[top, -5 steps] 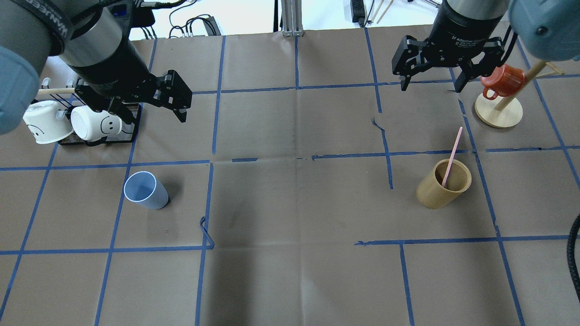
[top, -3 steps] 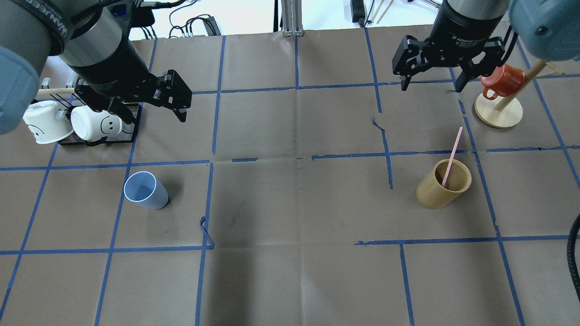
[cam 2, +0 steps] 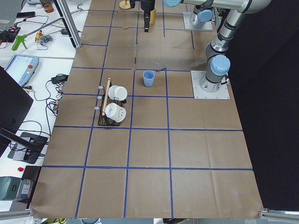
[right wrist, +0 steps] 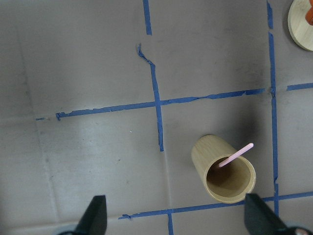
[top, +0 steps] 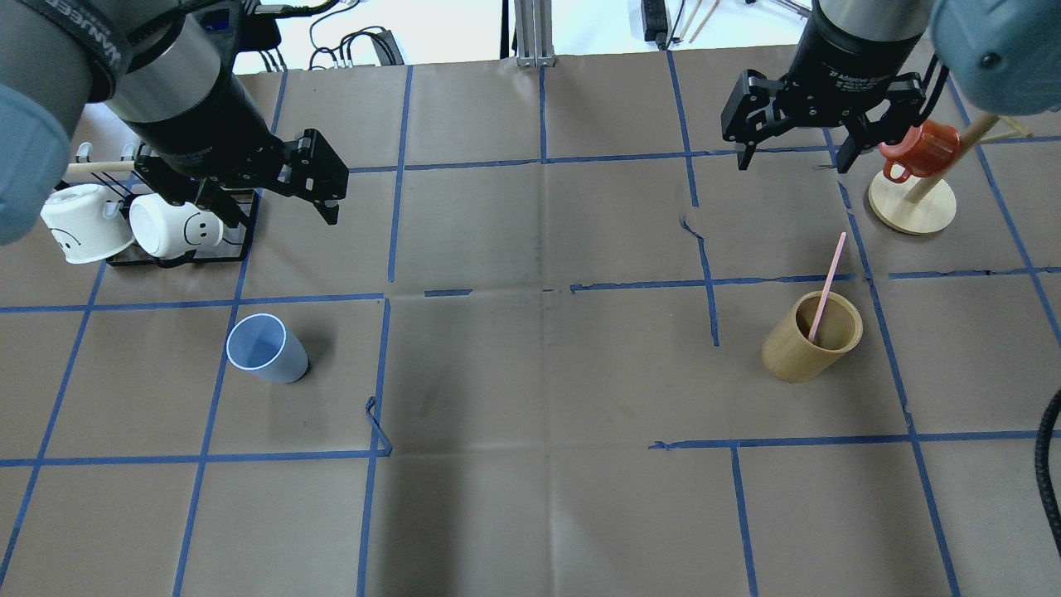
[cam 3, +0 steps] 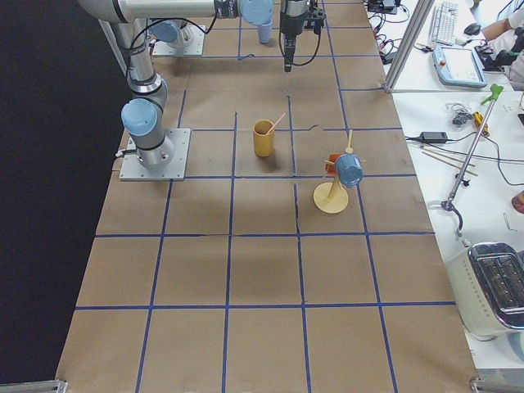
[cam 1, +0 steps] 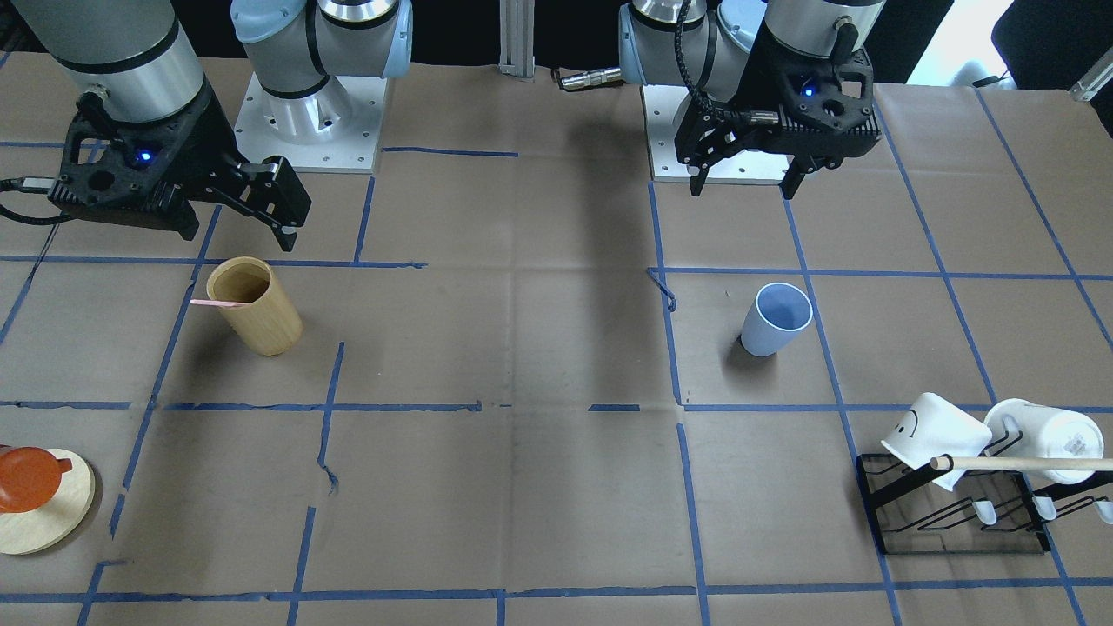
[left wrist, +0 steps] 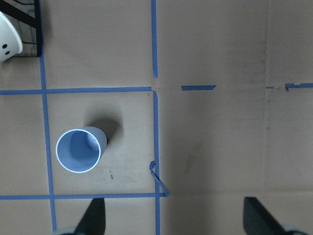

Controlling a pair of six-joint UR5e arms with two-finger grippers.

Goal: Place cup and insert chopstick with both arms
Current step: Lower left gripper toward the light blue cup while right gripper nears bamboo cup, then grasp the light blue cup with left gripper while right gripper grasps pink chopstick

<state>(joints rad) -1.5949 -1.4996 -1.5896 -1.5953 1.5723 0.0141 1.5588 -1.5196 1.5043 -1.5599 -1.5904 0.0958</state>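
The light blue cup (top: 267,348) stands upright on the left of the table, also in the left wrist view, but on the right in the front view (cam 1: 776,318). One pale pink chopstick (top: 827,287) leans inside a tan wooden cylinder (top: 811,336) on the right, also in the right wrist view (right wrist: 235,155). My left gripper (top: 278,217) is open and empty, raised behind the cup beside the mug rack. My right gripper (top: 793,164) is open and empty, raised behind the wooden cylinder.
Two white mugs lie on a black wire rack (top: 178,259) at the back left with a wooden dowel (cam 1: 1017,463) across it. A red mug (top: 918,148) hangs on a wooden stand (top: 912,207) at the back right. Blue tape lines grid the brown paper.
Both grippers have shifted only very slightly. The cup, the chopstick and the wooden cylinder have not moved.
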